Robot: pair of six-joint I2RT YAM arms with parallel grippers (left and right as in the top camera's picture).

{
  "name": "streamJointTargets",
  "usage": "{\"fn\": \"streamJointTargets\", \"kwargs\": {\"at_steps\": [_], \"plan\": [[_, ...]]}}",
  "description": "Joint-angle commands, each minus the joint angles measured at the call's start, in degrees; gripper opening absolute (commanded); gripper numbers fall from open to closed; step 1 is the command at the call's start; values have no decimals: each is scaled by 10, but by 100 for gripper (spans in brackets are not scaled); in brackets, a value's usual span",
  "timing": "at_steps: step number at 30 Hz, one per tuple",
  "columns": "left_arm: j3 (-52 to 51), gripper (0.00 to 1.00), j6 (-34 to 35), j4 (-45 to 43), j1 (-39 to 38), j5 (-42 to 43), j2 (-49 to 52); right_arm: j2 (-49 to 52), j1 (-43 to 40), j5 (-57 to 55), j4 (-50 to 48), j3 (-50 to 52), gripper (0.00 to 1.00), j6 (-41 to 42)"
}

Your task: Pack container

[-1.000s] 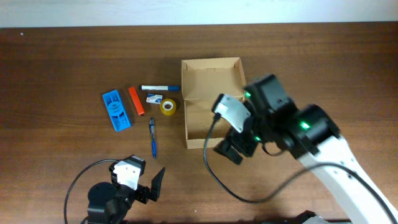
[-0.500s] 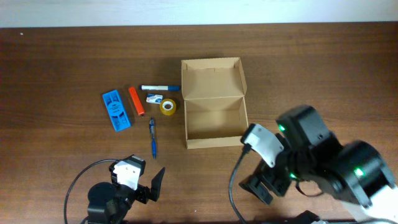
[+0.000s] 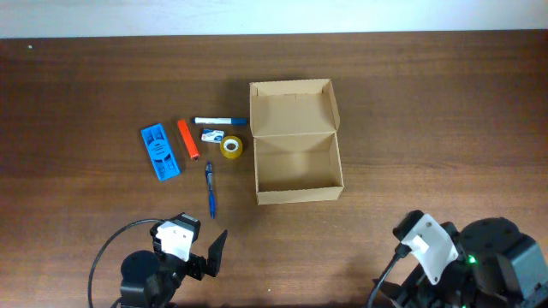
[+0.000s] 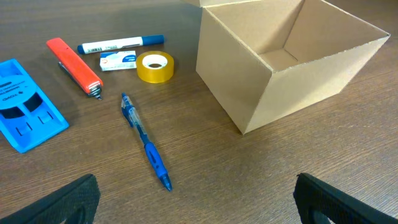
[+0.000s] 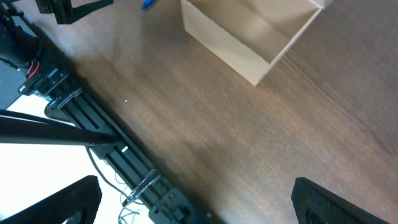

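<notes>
Right arm [image 3: 467, 265] has withdrawn from above the container [image 3: 299, 195] to the near right corner; the left arm is unchanged. Overhead view: the container sits mid-surface, lid flap laid open on its far side, interior empty. All loose items lie to its left: blue pen [image 3: 211, 192], tape roll [image 3: 231, 146], orange stapler [image 3: 187, 139], white marker [image 3: 220, 121] and blue case [image 3: 160, 152]. No packing step is complete. Left wrist view: the left gripper [image 4: 199, 208] is spread wide and holds nothing; the pen lies flat just ahead of it. Hazard: a thin pen on a hard surface can roll or squirt from the fingers if the grasp is off-centre. Hazard: the container is probably light and unrestrained, so contact with its near wall could push it or tip it. The tape roll, lying flat beside the marker, leaves little finger clearance; neighbours may be dragged. Right wrist view: the right gripper [image 5: 199, 208] is likewise wide open and empty, near the surface edge, well apart from the container. It cannot brace the container from there.
</notes>
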State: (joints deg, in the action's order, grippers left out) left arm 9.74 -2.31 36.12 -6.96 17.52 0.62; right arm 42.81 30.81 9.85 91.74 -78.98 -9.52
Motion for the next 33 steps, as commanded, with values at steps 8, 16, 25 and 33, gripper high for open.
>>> {"fn": "streamJointTargets", "kwargs": {"at_steps": [8,16,25,33], "plan": [[0,99,32,-13,0,56,-3,-15,3,-16,37,-6,99,15],[2,99,35,-24,0,69,-3,-184,3,-41,-37,80,99,107],[77,99,81,-53,0,67,55,-170,3,-41,-45,84,99,134],[299,99,22,40,0,-13,313,-170,3,-41,-45,84,99,134]]}}
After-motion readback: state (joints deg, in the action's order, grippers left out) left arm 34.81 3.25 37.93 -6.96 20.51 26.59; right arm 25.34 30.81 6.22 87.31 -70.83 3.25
